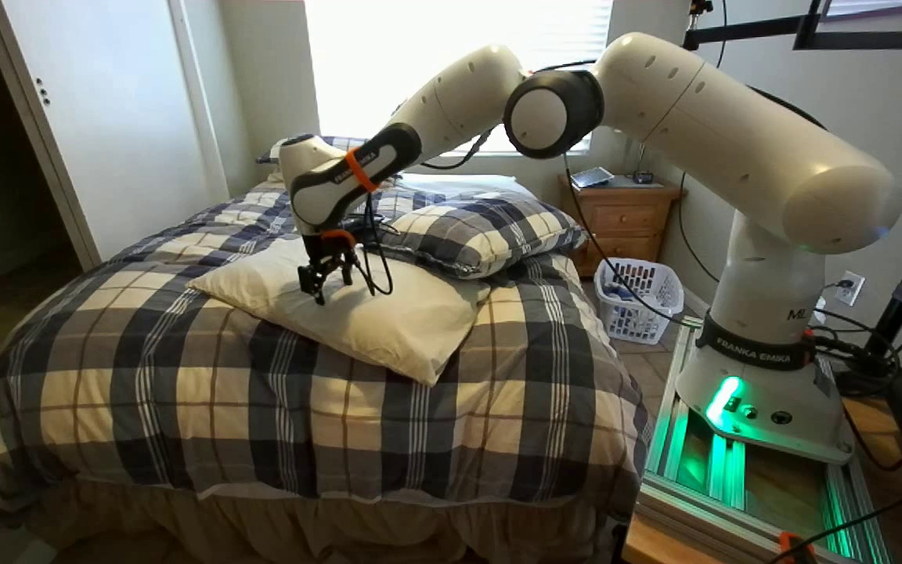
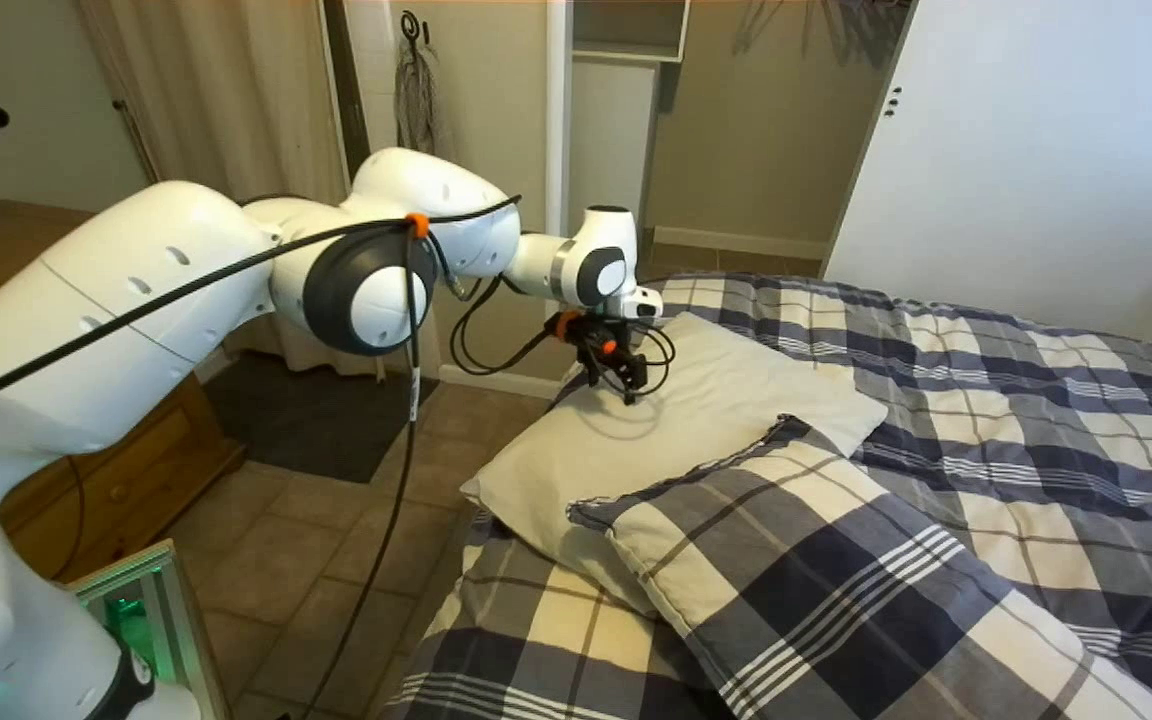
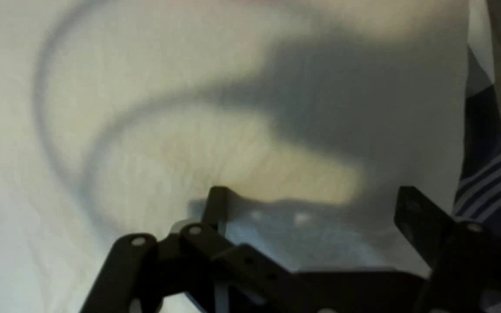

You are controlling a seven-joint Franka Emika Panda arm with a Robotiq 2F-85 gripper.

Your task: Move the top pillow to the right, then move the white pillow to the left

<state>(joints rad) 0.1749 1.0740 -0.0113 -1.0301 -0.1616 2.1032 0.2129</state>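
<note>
The white pillow (image 1: 388, 317) lies flat and wrinkled on the plaid bedspread; it also shows in an exterior view (image 2: 556, 480) and fills most of the wrist view (image 3: 124, 152). The top pillow, plump and plaid (image 1: 490, 227), lies beside it and overlaps one edge, as an exterior view (image 2: 836, 590) also shows. My gripper (image 1: 333, 285) points down over the white pillow, away from the plaid one. In the wrist view its fingers (image 3: 311, 208) are wide apart with nothing between them but the pillow's surface and shadows below. I cannot tell whether the fingertips touch the cloth.
The plaid bedspread (image 1: 263, 423) surrounds the pillows. Another plaid pillow (image 1: 267, 154) is partly hidden behind the arm. A cable loop (image 2: 671, 350) hangs by the gripper. A wooden nightstand (image 1: 627, 215) and a white basket (image 1: 639, 313) stand beside the bed. A tiled floor (image 2: 276, 560) lies below.
</note>
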